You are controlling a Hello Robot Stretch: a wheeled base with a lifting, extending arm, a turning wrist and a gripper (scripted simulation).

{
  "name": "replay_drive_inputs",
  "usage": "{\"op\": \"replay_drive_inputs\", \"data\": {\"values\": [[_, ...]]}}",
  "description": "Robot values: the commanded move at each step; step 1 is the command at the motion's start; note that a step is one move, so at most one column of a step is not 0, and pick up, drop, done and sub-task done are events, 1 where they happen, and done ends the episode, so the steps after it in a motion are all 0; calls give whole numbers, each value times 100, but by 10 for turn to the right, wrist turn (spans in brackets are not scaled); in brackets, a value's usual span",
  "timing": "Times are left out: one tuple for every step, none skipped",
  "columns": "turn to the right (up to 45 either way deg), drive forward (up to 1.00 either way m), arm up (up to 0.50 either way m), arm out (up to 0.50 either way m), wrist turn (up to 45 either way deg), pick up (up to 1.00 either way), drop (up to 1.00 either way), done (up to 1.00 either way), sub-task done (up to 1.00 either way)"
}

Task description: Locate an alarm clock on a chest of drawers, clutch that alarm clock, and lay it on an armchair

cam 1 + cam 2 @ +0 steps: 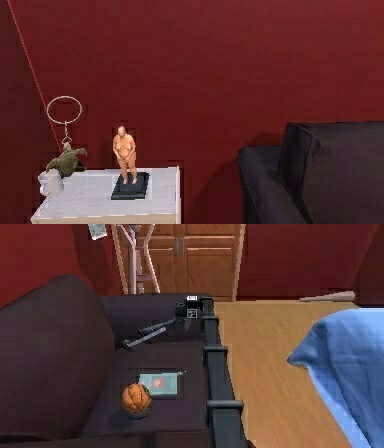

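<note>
Well, my claw hangs out over the dark seat of the armchair, thin fingers running slantwise from the white squares down toward the arm side view's left. Whether it is wide or narrow I cannot tell. I cannot tell whether it holds anything either, since the cushion lies straight behind its far end.

What the next move turns on is the pale square thing with a red spot, lying flat on the seat. It sits near my fingertips, toward the arm side view's bottom and a little right. It is between them and the basketball and just beside my arm. It may be the alarm clock, though at this size I would not swear to it. It looks about square and slightly turned, with no long axis I can make out.

Ahead, the chest of drawers carries an orange figure statue. I pick out no sure clock there.

No label or writing is readable anywhere.
</note>
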Motion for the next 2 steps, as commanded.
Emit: {"op": "replay_drive_inputs", "data": {"values": [[0,0,0,-8,0,0,0,0,0],[0,0,0,0,0,0,0,100,0]]}}
